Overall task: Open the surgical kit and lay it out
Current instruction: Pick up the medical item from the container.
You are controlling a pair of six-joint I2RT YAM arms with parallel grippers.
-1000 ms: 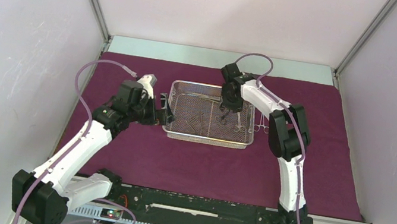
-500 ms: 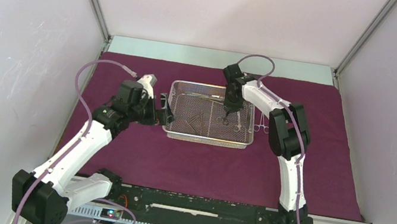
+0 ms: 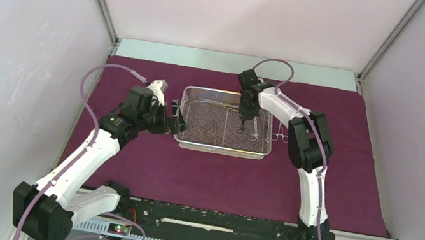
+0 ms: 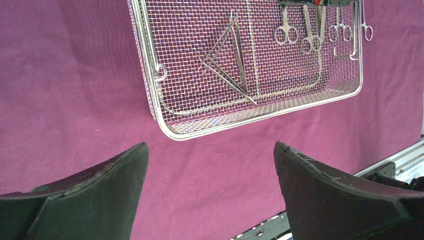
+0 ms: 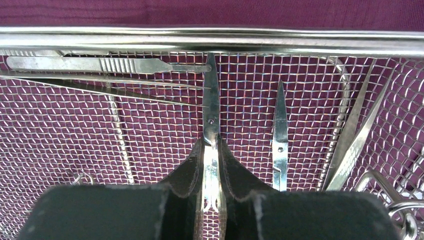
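Purple cloth [image 3: 189, 171] bears the mesh tray [image 3: 221, 152], wherein the right tool [image 5: 211, 148] clamps a hinged steel instrument [image 5: 211, 100].

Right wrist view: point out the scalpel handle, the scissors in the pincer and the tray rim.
scalpel handle [image 5: 75, 64], right wrist view, flat middle of the shaft.
scissors [image 5: 211, 100], right wrist view, closed blades above the pivot.
tray rim [image 5: 250, 39], right wrist view, top rail.

Handles hidden, tray cropped

At the lower centre of the right wrist view, the right tool [image 5: 211, 152] covers the handle end of the pinched instrument [image 5: 211, 107] and of the neighbouring instrument [image 5: 280, 130]. The top edge of the left wrist view cuts off the mesh tray [image 4: 148, 75] and the upper ends of its ring-handled instruments [image 4: 285, 30]. From above they are too small to tell apart.
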